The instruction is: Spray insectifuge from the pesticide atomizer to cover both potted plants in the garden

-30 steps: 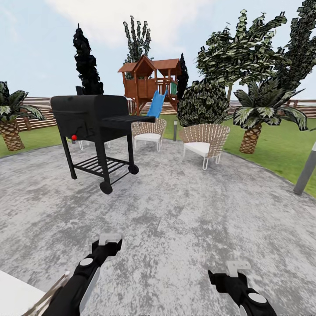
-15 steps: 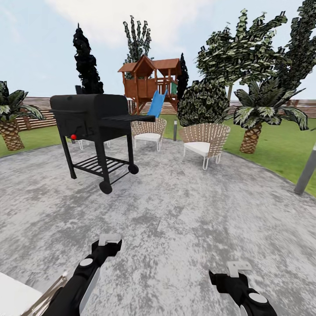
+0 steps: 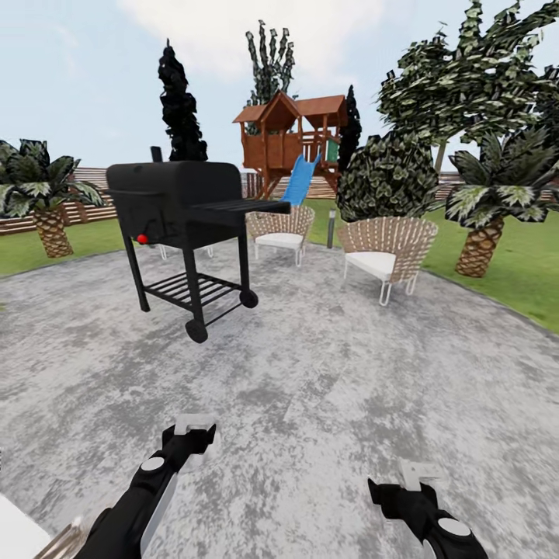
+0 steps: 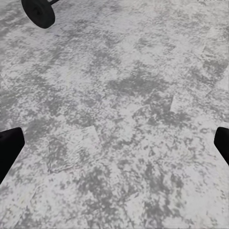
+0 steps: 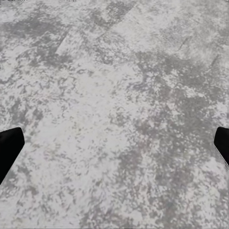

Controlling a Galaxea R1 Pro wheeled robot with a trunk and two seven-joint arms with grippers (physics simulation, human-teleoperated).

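The left gripper (image 3: 193,426), a black two-finger unit at the lower left of the head view, and the right gripper (image 3: 418,475) at the lower right both hang empty over the mottled grey paved patio (image 3: 326,388); each wrist view shows its dark fingertips (image 4: 9,145) at opposite frame edges with bare paving between them, so both jaws stand wide apart. Neither the pesticide atomizer nor the two potted plants can be located in these frames, so the step in hand is judged to be search and approach, with no grasp begun. The next move calls for turning or driving the base until the small white sprayer is found, then bringing one gripper down to it. The head view supplies the surroundings: a black wheeled barbecue grill (image 3: 182,221) at centre left, two wicker chairs with white cushions (image 3: 384,252) at centre right, a brown wooden play tower with a blue slide (image 3: 291,144) behind, and green lawn (image 3: 512,272) at the right. The left wrist view adds a black grill wheel (image 4: 38,12) at its upper left.
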